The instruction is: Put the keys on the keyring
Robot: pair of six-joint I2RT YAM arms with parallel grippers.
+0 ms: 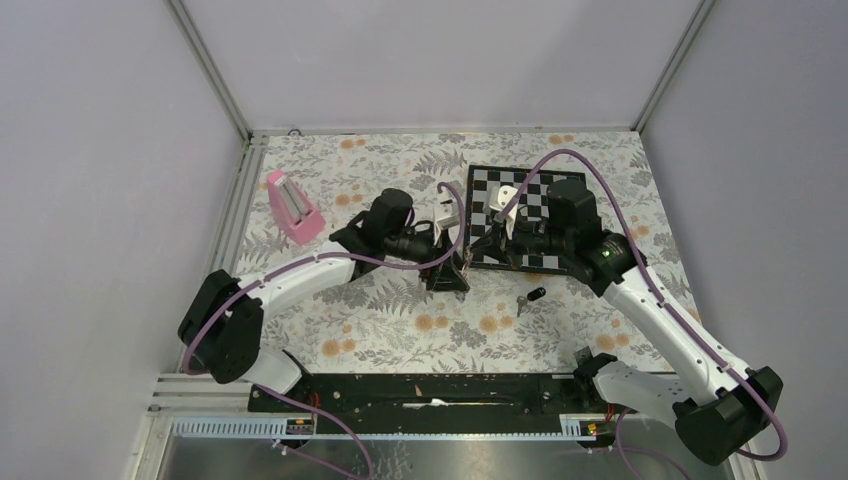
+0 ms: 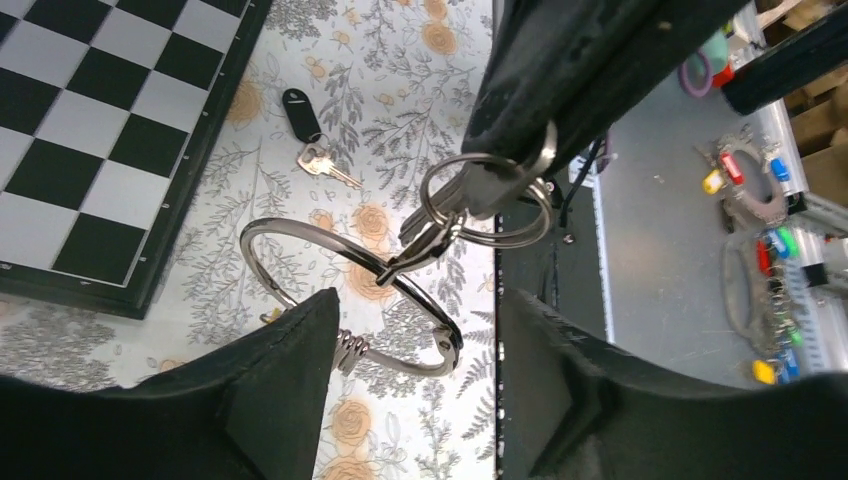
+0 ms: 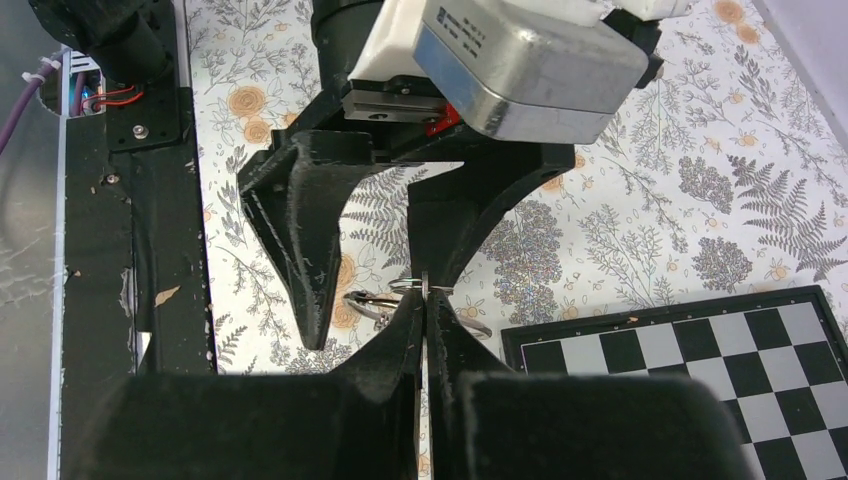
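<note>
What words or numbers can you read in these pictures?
No text can be read anywhere.
Black tag: looks blank.
Coloured tags: too small to tell.
Pink box: no writing shows.

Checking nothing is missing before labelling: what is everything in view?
keyring: one bunch, silver, mid-table; a large loop with small rings clipped on
key: one, silver with black tag, on the cloth near the chessboard's edge
chessboard: one, black and white, far right part of the table
pink wedge-shaped object: one, far left
tablecloth: one, floral
left gripper: black, open, astride the large loop
right gripper: black, shut on the small rings
</note>
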